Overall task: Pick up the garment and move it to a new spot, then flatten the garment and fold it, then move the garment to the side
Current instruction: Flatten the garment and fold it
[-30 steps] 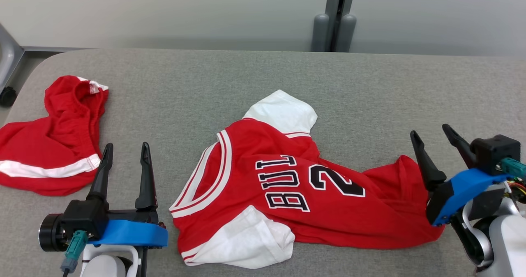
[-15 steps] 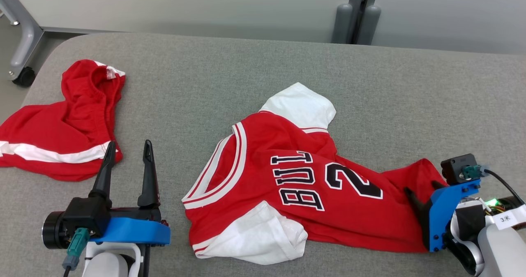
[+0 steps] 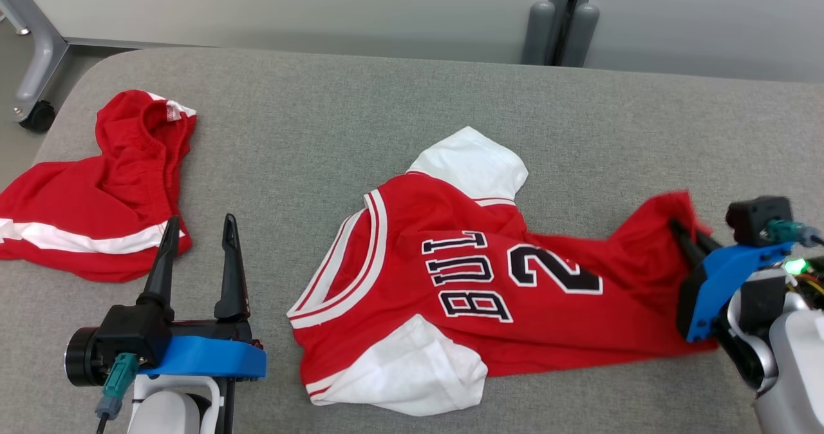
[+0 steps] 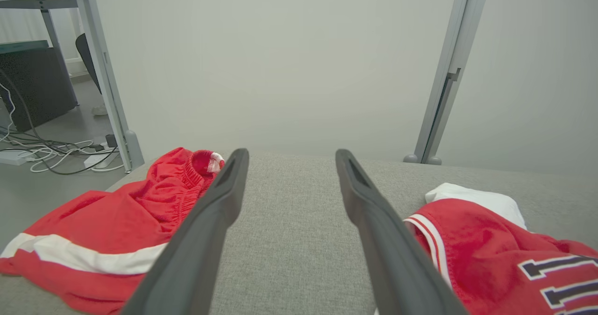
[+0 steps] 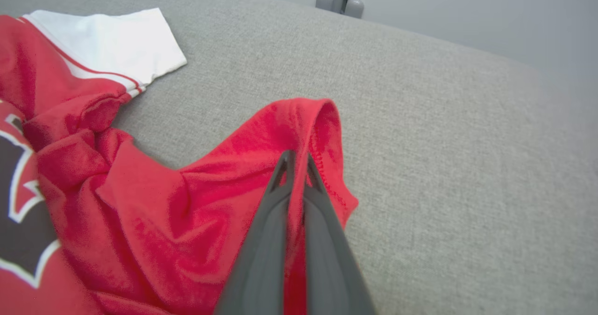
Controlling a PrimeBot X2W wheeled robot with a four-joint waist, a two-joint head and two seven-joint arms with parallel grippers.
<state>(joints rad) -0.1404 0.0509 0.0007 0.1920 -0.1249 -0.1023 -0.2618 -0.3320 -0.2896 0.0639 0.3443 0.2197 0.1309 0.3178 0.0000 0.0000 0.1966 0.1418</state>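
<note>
Grey padded surface (image 3: 412,99) took up most of head view. Red jersey (image 3: 450,305) lay centre to right of frame, crumpled, lettering up, neck toward left, hem end at right edge w/ one corner looking raised off the surface. Red shorts (image 3: 90,196) sat bunched at upper left, well apart from jersey. Left claw (image 3: 200,223) hung at lower left, betw. shorts and jersey, fingers apart, nothing betw. them. Right claw (image 5: 295,158) at right edge had fingers together, clamped on the jersey's hem fold.

Step in hand, prob.: the pick-up, 1st part of task. Grip was made, move to new spot not yet done. Next move likely called for raising right claw w/o cloth slipping, then carrying it over. W/ a one-corner hold, rest of jersey would prob. drag or dangle.
</note>
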